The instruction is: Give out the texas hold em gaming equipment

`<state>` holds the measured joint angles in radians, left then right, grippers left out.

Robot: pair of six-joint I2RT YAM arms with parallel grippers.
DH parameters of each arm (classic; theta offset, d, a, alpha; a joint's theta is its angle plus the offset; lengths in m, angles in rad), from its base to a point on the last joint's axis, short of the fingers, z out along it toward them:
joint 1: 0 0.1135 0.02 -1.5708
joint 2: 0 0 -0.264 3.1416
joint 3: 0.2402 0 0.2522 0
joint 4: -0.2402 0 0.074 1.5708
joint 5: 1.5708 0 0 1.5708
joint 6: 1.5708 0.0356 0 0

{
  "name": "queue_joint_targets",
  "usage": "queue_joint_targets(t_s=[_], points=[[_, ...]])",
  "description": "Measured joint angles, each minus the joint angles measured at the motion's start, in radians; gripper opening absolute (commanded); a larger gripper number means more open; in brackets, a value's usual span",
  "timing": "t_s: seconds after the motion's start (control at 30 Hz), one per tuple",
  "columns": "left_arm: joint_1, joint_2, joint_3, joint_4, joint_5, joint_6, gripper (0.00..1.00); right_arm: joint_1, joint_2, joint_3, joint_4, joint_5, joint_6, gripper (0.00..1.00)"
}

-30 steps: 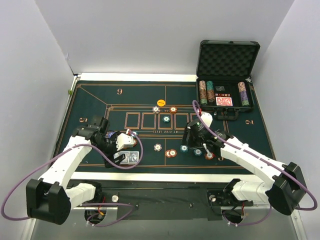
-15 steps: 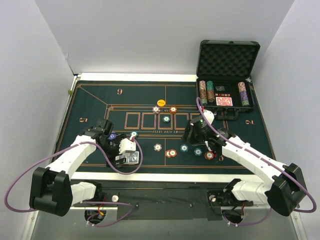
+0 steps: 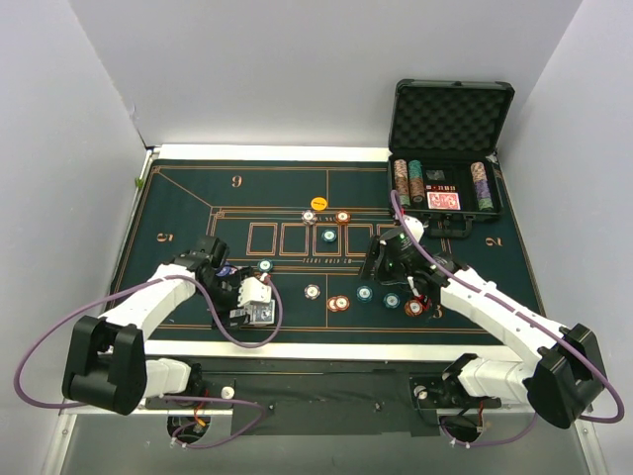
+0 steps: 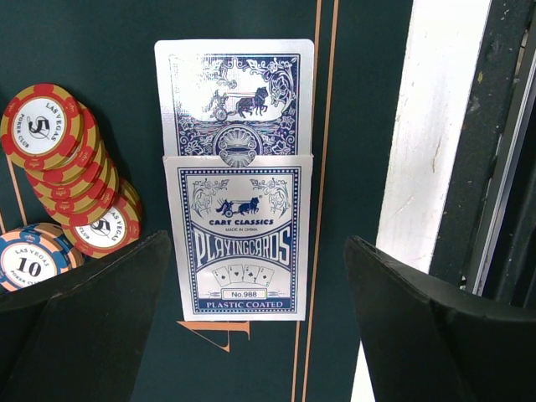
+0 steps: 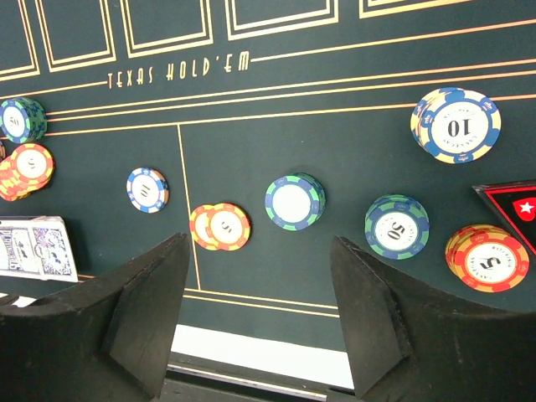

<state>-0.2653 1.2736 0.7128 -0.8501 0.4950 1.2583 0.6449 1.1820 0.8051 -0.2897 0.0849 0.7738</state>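
Card pack lies flat at 7 o'clock on the surface. Judged light and slick, sleeve open-topped; best taken across its long edges. Left end effector spread wide, straddling it, holding nothing. Right end effector likewise wide and empty, over chips at 5 o'clock.

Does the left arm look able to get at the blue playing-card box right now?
Probably yes. Its jaws stand open on either side of the playing-card box, nothing lies on top, though the leaning stack of 5 chips sits close on one side.
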Motion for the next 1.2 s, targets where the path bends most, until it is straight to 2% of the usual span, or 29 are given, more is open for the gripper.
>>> queue_joint_targets(t_s=[0.93, 1.13, 1.2], points=[[-0.032, 0.053, -0.055, 0.090, -0.072, -0.016, 0.96, -0.010, 0.005, 0.000, 0.018, -0.041, -0.016, 0.59], [-0.036, 0.060, -0.056, 0.105, -0.077, -0.016, 0.81, -0.010, 0.014, 0.000, 0.018, -0.043, -0.016, 0.59], [-0.039, 0.061, -0.055, 0.111, -0.080, -0.018, 0.71, -0.010, 0.014, 0.000, 0.019, -0.046, -0.016, 0.59]])
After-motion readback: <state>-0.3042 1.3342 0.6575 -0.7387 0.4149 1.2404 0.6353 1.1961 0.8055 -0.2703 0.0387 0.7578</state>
